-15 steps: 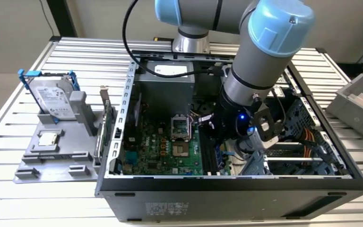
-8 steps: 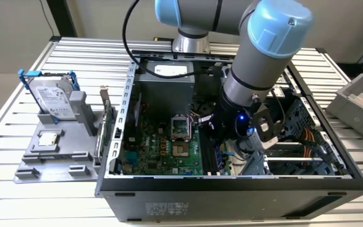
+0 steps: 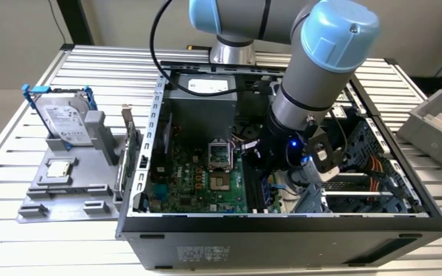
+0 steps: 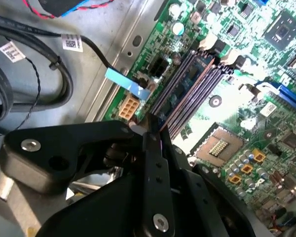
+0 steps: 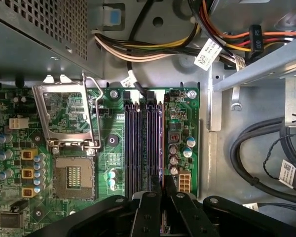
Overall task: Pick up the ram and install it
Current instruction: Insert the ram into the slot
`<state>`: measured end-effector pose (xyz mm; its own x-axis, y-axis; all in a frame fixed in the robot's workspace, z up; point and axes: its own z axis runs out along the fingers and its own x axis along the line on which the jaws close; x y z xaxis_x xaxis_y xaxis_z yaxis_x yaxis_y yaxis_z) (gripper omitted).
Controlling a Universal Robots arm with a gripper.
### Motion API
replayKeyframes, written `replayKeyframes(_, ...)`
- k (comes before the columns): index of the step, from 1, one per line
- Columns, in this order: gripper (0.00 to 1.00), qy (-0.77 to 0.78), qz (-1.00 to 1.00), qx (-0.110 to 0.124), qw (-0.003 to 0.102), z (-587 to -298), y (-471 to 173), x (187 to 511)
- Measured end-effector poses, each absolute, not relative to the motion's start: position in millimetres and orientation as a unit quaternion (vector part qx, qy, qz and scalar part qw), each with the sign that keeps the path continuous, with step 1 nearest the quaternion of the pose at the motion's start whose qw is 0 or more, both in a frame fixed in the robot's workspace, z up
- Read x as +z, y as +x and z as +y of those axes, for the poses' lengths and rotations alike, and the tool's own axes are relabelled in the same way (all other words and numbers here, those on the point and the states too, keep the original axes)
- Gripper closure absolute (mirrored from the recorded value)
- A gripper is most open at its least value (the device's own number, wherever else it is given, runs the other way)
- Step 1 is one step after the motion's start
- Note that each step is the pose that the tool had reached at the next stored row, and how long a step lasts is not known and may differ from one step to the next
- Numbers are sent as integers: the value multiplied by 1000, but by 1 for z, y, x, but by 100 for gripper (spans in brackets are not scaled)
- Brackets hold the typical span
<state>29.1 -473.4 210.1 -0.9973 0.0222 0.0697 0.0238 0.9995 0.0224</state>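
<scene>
Green ram (image 5: pixel 153 143) end behind jaws

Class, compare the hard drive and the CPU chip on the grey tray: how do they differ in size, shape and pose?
The hard drive stands on edge; the CPU chip lies flat. The hard drive is a large rectangle; the CPU chip is a small square. The hard drive carries blue brackets; the CPU chip has none. Both are silver and sit on the grey tray.

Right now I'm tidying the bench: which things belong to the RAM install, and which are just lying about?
In use: gripper, ram, memory slots, motherboard.
Lying about: hard drive, CPU chip, grey bin.
</scene>
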Motion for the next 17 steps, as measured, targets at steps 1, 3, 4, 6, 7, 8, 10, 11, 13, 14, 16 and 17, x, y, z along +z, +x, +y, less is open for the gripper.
replayKeyframes(1,100,-12,-999,-12,35,-473,29,210)
replayKeyframes(3,100,-12,-999,-12,35,-473,29,210)
replayKeyframes(4,100,-12,-999,-12,35,-473,29,209)
replayKeyframes(6,100,-12,-999,-12,35,-473,29,209)
replayKeyframes(7,100,-12,-999,-12,35,-473,29,210)
replayKeyframes(8,100,-12,-999,-12,35,-473,29,210)
replayKeyframes(10,100,-12,-999,-12,36,-473,29,210)
replayKeyframes(11,100,-12,-999,-12,36,-473,29,210)
replayKeyframes(13,100,-12,-999,-12,36,-473,29,209)
replayKeyframes(14,100,-12,-999,-12,36,-473,29,209)
replayKeyframes(16,100,-12,-999,-12,36,-473,29,209)
replayKeyframes(17,100,-12,-999,-12,36,-473,29,209)
